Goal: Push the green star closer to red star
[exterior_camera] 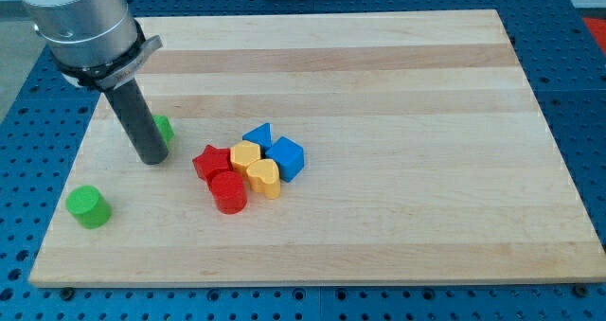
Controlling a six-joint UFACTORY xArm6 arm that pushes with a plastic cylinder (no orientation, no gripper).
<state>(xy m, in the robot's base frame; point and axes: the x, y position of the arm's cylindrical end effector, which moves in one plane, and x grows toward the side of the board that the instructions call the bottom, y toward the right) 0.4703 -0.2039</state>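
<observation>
Your rod's lower end, my tip (152, 158), rested on board near its left edge; no jaws on this tool, nothing held. Green star (163, 128) sat just behind rod, mostly hidden, so you could not tell its pointing or long axis. Red star (211, 161) lay apart toward board's middle, touching red cylinder (228, 192) and yellow blocks (256, 167); two blue blocks (276, 149) beside those. Green cylinder (88, 207) sat near bottom-left corner. Pale wooden board (398, 94) lay on blue perforated table (14, 264). No containers for you to check.
</observation>
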